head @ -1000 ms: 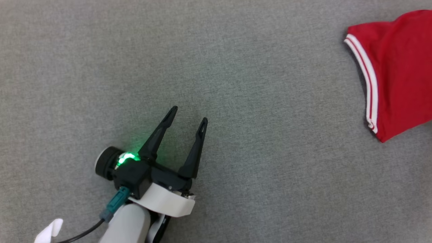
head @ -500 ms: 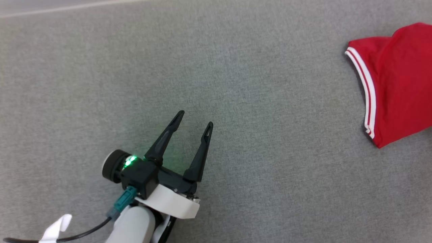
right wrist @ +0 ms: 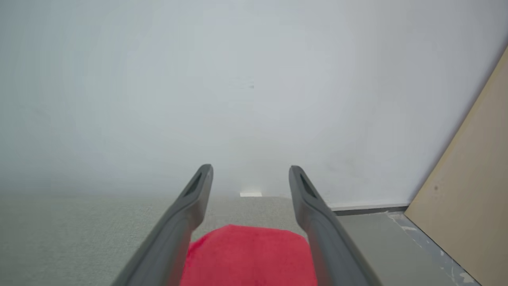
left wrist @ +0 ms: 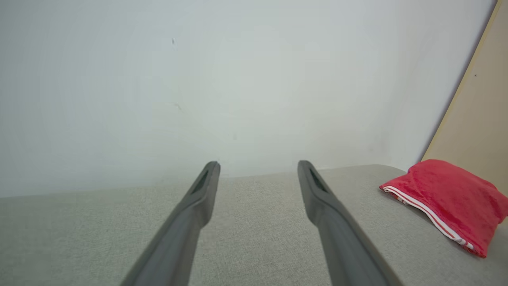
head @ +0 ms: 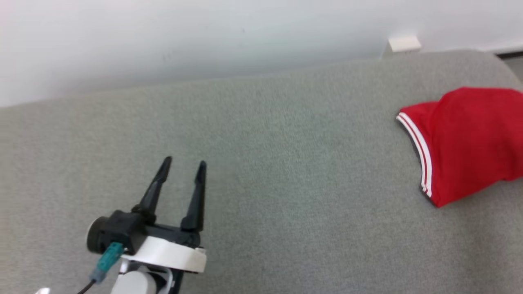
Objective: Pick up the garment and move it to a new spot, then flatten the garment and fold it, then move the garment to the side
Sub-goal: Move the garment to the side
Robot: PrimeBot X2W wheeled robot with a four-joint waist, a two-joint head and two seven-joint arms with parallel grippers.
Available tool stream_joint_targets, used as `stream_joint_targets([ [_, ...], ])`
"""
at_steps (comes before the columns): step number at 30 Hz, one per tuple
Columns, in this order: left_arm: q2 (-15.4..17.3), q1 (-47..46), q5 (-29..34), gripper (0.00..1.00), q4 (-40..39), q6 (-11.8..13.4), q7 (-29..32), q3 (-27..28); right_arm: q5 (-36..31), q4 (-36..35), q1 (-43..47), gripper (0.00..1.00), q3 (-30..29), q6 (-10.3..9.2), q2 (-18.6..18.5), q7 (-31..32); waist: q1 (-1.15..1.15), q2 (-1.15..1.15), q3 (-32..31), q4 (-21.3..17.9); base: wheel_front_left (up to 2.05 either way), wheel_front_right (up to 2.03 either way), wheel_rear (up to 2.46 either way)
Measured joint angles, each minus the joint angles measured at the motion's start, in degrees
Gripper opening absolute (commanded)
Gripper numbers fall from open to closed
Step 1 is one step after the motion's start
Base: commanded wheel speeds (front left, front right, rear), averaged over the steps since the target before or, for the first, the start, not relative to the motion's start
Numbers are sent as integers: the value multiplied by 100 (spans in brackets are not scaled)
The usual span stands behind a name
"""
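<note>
The grey bench [head: 286,196] runs up to a white wall [head: 204,41]. The garment [head: 470,143], red with a white-striped trim [head: 423,163], lies in a soft mound at the bench's right end, near the far edge. It looks light and limp, likely to sag and drag when lifted. A pinch through the trimmed edge or a corner, preferably with both arms, seems the best hold. How its layers lie cannot be told. The left gripper [head: 184,162] is well apart from it, jaws wide and empty. The right gripper [right wrist: 251,169] points over the garment, jaws wide, holding nothing.
</note>
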Motion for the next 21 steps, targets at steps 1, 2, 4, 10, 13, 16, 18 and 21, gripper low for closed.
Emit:
stream_joint_targets([
  [1, 0, 38, -16, 100, 10, 25, 0, 66, 18, -190, 136, 100, 44, 0, -15, 14, 0, 0, -113, 27, 0, 0, 0],
  [2, 11, 73, -38, 100, 26, 47, 0, 148, 31, -401, 283, 100, 78, 0, -21, 32, -1, 0, -225, 59, 0, 0, 0],
  [4, 19, 157, -97, 100, 43, 79, 0, 310, 55, -792, 589, 100, 91, 0, 0, 49, 0, 0, -432, 123, 0, 0, 0],
  [10, 46, 481, -188, 100, 189, 179, 0, 720, -73, -1846, 1694, 100, -208, 0, 345, 25, -1, 0, -980, 334, 0, 0, 0],
  [13, 47, 649, -211, 100, 261, 166, 0, 827, -255, -2306, 2319, 100, -467, 0, 619, 13, -1, 0, -1166, 444, 0, 0, 0],
  [16, 13, 775, -299, 100, 323, 92, 0, 895, -400, -2743, 2925, 100, -681, 0, 953, -46, -1, 0, -1263, 550, 0, 0, 0],
  [18, -2, 890, -297, 100, 386, 87, 0, 982, -572, -3037, 3318, 100, -747, 0, 1159, -141, -1, 0, -1315, 583, 0, 0, 0],
  [21, -52, 1063, -270, 100, 412, 36, 0, 1043, -676, -3289, 3873, 100, -815, 0, 1440, -264, -1, 0, -1367, 600, 0, 0, 0],
])
